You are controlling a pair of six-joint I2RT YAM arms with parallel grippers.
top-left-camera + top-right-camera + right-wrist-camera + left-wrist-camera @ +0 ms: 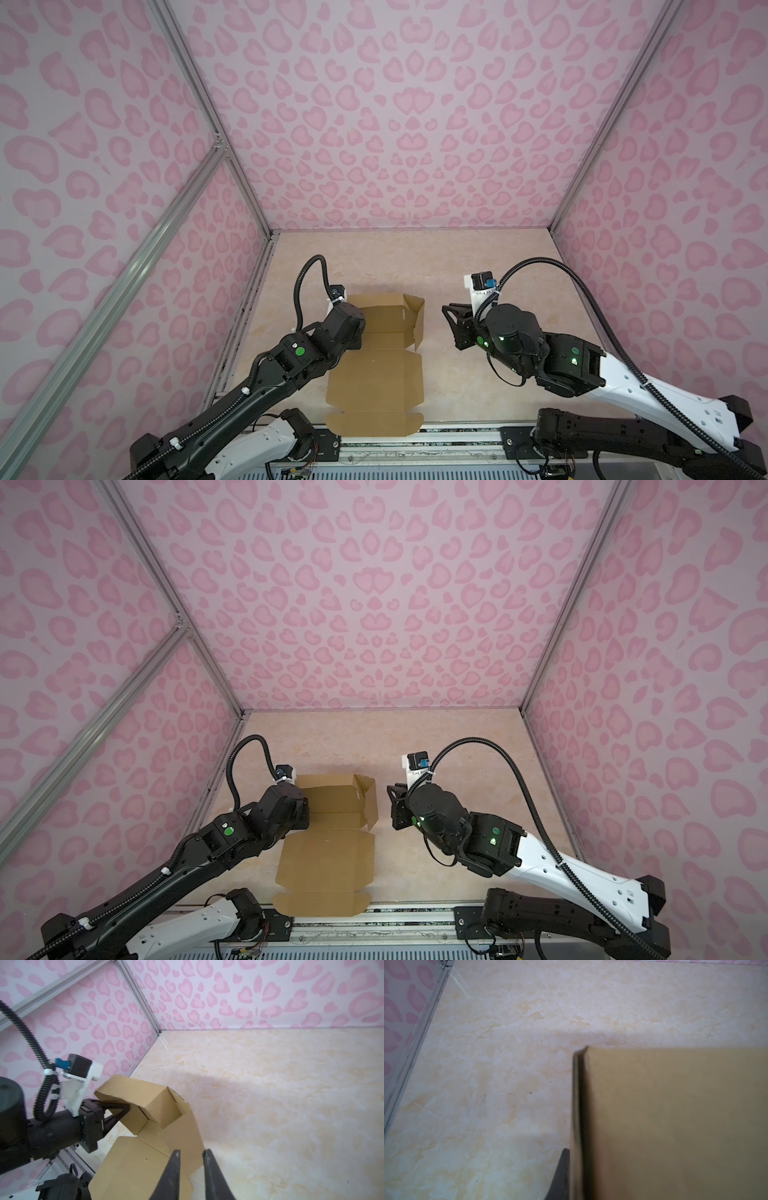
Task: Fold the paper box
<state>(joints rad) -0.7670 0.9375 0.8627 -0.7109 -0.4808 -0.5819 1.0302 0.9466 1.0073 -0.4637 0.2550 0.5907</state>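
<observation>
The paper box (374, 374) lies left of the table's (490, 266) middle, near flap reaching the front edge, far end folded up. Bare tabletop lies behind and to the right. Only the right wrist view shows the left gripper (127, 1107) pinching its left wall. The right gripper (192, 1154), narrowly parted, holds nothing.

Both arms are mostly matte black with glossy white shells: the left arm (266, 374) has a white lower link (249, 451), and the right arm (561, 361) has a long white forearm shell (665, 403) with small slots. A ribbed black cable (540, 266) runs along each arm, tied with white clips (246, 390). A round green sticker (298, 351) marks a left joint housing, and small green lights (574, 360) glow on the right. Each wrist carries a black camera (482, 277) on a white bracket (473, 297) with a blue plug (491, 284). The right hand (192, 1153) has slim, black, tapered fingers (173, 1176)
</observation>
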